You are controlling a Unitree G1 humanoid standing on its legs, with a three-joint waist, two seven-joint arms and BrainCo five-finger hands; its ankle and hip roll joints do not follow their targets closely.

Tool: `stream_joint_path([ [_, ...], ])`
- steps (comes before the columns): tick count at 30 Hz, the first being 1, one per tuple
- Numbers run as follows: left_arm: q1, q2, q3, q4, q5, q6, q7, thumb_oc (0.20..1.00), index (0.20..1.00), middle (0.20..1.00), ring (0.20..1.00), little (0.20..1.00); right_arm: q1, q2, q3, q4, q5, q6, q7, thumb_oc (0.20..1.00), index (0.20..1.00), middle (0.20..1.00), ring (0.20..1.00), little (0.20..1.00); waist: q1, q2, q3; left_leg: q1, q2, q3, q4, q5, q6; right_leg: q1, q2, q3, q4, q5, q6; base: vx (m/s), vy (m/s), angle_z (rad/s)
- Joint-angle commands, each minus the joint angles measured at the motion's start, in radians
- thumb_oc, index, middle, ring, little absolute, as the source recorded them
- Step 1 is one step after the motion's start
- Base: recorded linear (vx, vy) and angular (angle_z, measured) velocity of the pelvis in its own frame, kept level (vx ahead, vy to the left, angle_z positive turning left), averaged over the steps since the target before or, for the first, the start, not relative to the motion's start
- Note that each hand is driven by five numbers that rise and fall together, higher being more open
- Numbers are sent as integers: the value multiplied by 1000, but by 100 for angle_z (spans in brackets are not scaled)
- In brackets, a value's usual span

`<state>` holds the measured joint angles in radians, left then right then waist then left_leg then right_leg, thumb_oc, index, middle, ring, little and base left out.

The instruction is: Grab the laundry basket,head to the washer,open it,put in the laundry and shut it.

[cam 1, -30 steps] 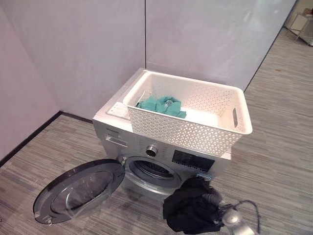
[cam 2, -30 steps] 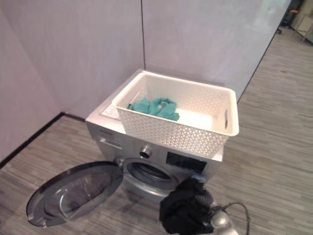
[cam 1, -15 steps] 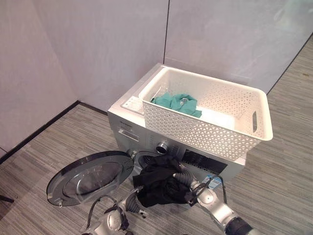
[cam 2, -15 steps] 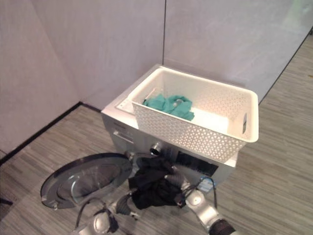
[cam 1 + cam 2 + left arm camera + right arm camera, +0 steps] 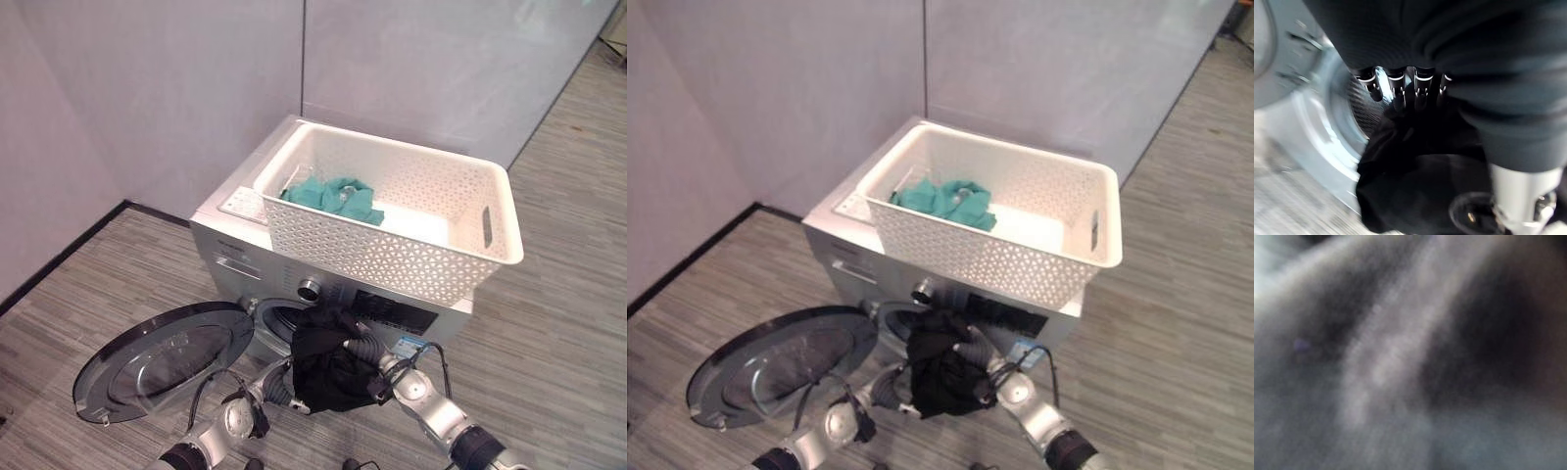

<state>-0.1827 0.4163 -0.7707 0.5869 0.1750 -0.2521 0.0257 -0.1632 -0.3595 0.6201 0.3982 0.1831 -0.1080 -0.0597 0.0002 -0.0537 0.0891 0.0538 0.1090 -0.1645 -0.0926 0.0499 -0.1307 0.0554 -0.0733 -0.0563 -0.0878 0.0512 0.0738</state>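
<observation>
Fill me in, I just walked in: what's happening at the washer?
The robot is loading laundry. Both hands, right hand and left hand, are at a dark garment in front of the washer drum opening, with the door swung open. The white basket sits on top, a teal garment inside.

The white laundry basket (image 5: 392,235) stands on top of the washer (image 5: 235,257), with a teal cloth (image 5: 331,197) at its left end. The washer's round door (image 5: 162,357) is open wide to the left. A black garment (image 5: 328,367) hangs at the drum opening.

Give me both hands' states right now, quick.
Left hand: open, straight fingers against the black garment at the washer opening.
Right hand: fingers buried in the black garment; closed, gripping it.
</observation>
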Motion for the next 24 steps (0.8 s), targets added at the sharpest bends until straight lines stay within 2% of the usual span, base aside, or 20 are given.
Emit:
stream_joint_path([
  [1, -79, 6, -59, -37, -73, -100, -65, 1000, 1000, 1000, 1000, 1000, -53, -1, -8, -129, 69, -96, 19, 200, 200, 200, 200, 200, 15, -38, 12, 52, -5, 55, 126, -211, 74, -71, -122, 72, 13, 25, 96, 0, 0, 0],
  [7, -79, 22, -75, -73, -87, -102, -87, 1000, 1000, 1000, 1000, 1000, -46, -7, -9, -144, 82, -97, 26, 200, 200, 200, 200, 200, 16, -39, 13, 51, -5, 56, 129, -214, 74, -71, -125, 73, 12, 25, 97, 0, 0, 0],
  [8, -82, 31, -119, -125, -115, -109, -120, 1000, 1000, 1000, 1000, 1000, -32, -14, -6, -181, 113, -102, 39, 200, 200, 200, 200, 200, 13, -41, 14, 52, -8, 56, 132, -217, 75, -71, -128, 75, 13, 28, 99, 0, 0, 0],
  [10, -96, -39, -143, -147, -249, -74, -139, 1000, 1000, 1000, 1000, 1000, -26, 5, 7, -193, 137, -91, 35, 200, 200, 200, 200, 200, 5, -46, 15, 69, -6, 59, 115, -215, 76, -66, -131, 71, 13, 30, 99, 0, 0, 0],
  [13, -112, -94, -197, -159, -336, -42, -188, 1000, 1000, 1000, 1000, 1000, -32, 15, 20, -187, 167, -80, 35, 200, 200, 200, 200, 200, -7, -44, 18, 83, 0, 61, 104, -215, 76, -63, -127, 75, 12, 29, 96, 15, -20, 2],
  [15, -136, -128, -241, -147, -345, -28, -206, 1000, 1000, 1000, 1000, 1000, -39, 21, 25, -184, 187, -76, 32, 200, 200, 200, 200, 200, -14, -42, 21, 88, 4, 64, 102, -216, 75, -62, -123, 79, 12, 29, 95, 0, 0, 0],
  [17, -168, -195, -293, -105, -356, -22, -206, 1000, 1000, 1000, 1000, 1000, -53, 36, 37, -185, 223, -75, 25, 200, 200, 200, 200, 200, -29, -42, 26, 96, 9, 71, 101, -218, 74, -64, -117, 91, 11, 28, 94, 12, -21, -4],
  [24, -231, -277, -346, -76, -399, -24, -185, 1000, 1000, 1000, 1000, 1000, -102, 52, 70, -178, 256, -78, 8, 200, 200, 200, 200, 200, -53, -43, 48, 101, 18, 91, 91, -214, 71, -86, -103, 120, 13, 34, 93, -20, -23, -7],
])
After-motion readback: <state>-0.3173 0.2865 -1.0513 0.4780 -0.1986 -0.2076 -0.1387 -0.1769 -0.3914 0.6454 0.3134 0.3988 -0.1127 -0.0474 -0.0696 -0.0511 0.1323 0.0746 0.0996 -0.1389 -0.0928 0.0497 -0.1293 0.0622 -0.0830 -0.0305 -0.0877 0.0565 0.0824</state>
